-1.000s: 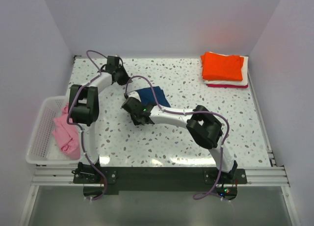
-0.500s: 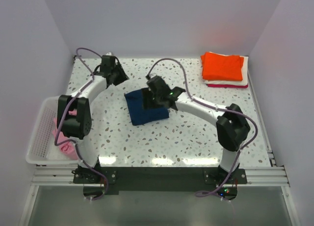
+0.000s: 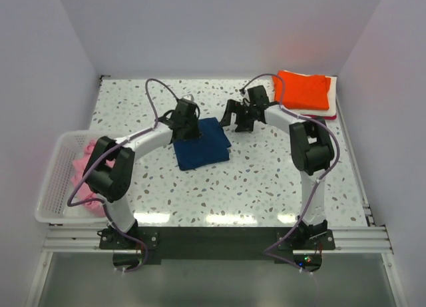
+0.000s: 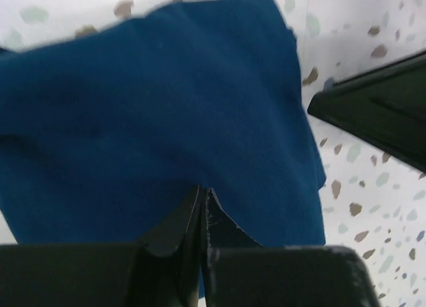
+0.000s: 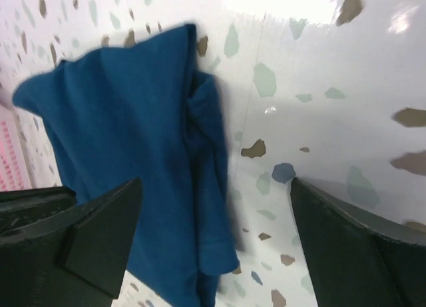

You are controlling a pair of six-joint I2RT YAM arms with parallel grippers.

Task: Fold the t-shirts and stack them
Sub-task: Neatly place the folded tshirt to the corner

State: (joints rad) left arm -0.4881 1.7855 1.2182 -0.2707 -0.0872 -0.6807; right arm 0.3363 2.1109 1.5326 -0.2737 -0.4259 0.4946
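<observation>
The right gripper (image 5: 214, 184) has sprung wide and empty, the left gripper (image 4: 202, 190) has closed tip to tip over the navy t-shirt (image 3: 202, 144) (now a folded square on the table (image 3: 279, 187)), but the fold is not done yet

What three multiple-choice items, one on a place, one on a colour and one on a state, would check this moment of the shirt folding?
1. Where does the pink cloth t-shirt lie?
A in the white slatted plastic basket
B in the middle of the table
C at the far right corner

2. Which colour is the topmost folded shirt at the far right corner?
A red
B orange
C white

3. How do the fingers of the right hand stand?
A shut
B open, gripping nothing
C clamped on cloth

1 A: pink cloth shows inside the basket.
2 B: the folded orange t-shirt lies uppermost.
3 B: its wrist view shows them wide apart, beside the folded navy blue t-shirt.
</observation>
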